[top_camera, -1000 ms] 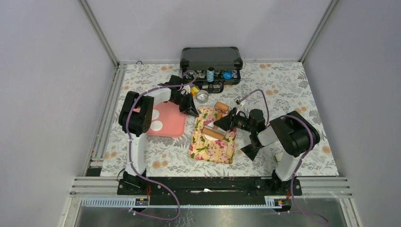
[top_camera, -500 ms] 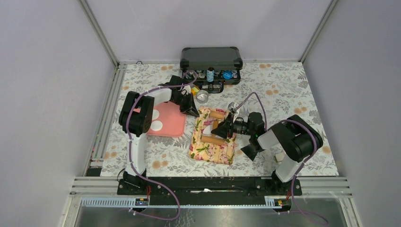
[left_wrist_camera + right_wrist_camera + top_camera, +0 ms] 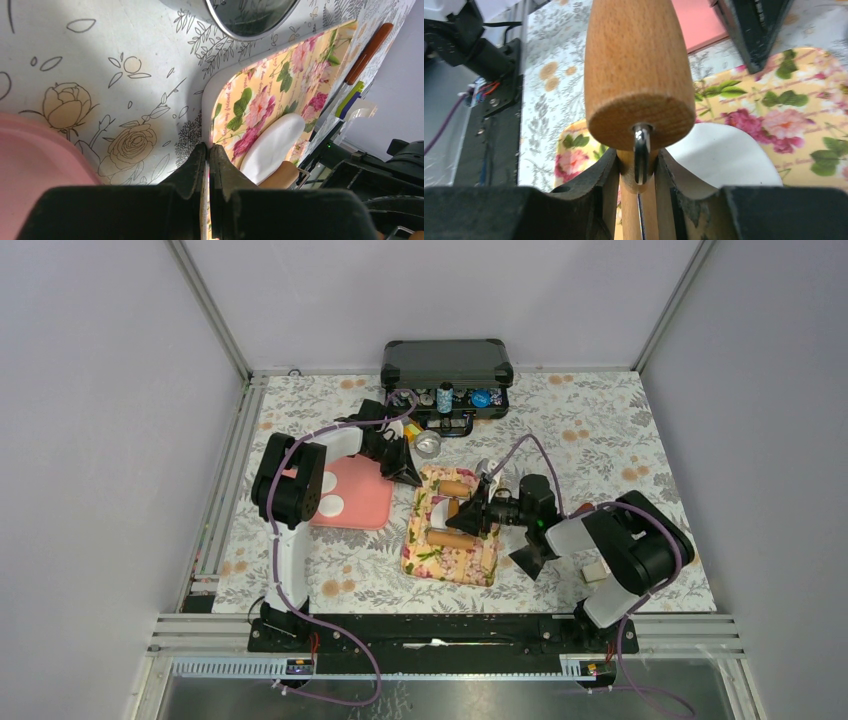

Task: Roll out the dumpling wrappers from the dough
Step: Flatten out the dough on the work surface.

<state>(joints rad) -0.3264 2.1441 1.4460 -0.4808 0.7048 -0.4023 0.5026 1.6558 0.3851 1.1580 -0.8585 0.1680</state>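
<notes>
A flat white dumpling wrapper [image 3: 439, 512] lies on the flowered board [image 3: 428, 558]; it also shows in the left wrist view [image 3: 272, 147] and the right wrist view [image 3: 724, 155]. My right gripper [image 3: 481, 510] is shut on the stem of a wooden double roller [image 3: 639, 75], whose two rolls [image 3: 451, 538] sit on either side of the wrapper. My left gripper [image 3: 410, 478] is shut on the board's far left edge [image 3: 207, 112]. Two white round dough pieces [image 3: 330, 505] lie on the pink tray [image 3: 365, 498]; I cannot tell how thick they are.
A round silver tin [image 3: 428, 444] stands just behind the board, and shows in the left wrist view [image 3: 250, 15]. An open black case [image 3: 447, 375] with small items is at the back. A small white-and-green block [image 3: 595, 570] lies by the right arm.
My right gripper has drawn the roller further onto the board and towards me, so its rolls now straddle the wrapper. The left gripper has stayed on the board's edge.
</notes>
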